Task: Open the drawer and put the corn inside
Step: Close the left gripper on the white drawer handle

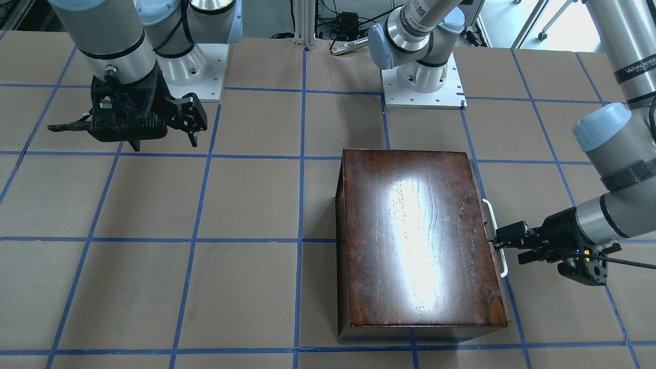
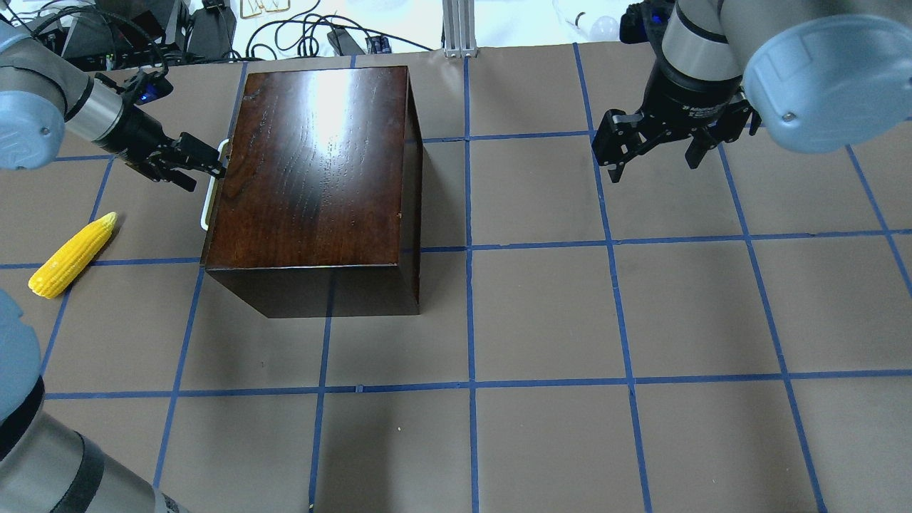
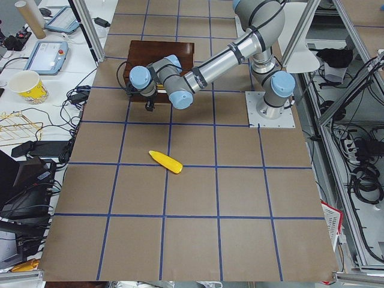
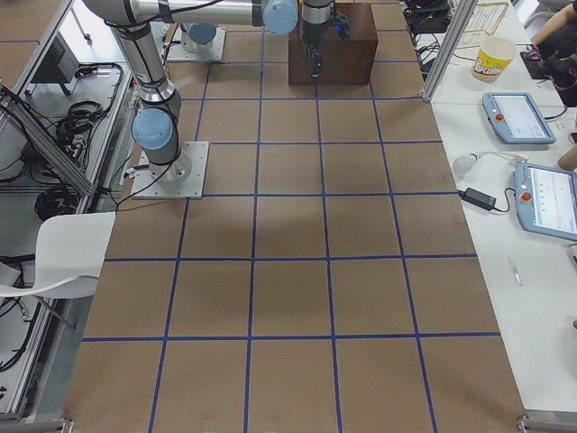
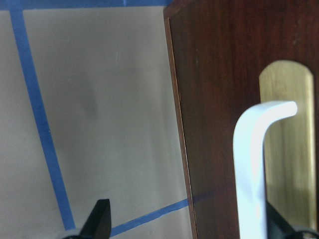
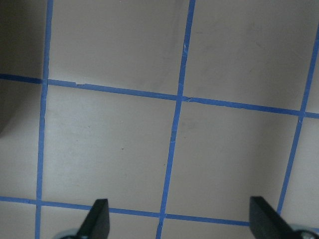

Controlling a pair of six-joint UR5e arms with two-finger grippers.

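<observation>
Corn [image 2: 73, 253]: tapered yellow kernel-textured cob

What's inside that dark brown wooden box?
Hidden: the dark-fronted drawer with its white curved handle looks shut in the glossy dark-brown wooden box. The yellow corn cob lies outside on the table.

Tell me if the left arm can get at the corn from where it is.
Probably yes. The yellow tapered corn cob lies on the brown table on that arm's side, nothing between them; the left end effector stands open at the white curved drawer handle.
</observation>
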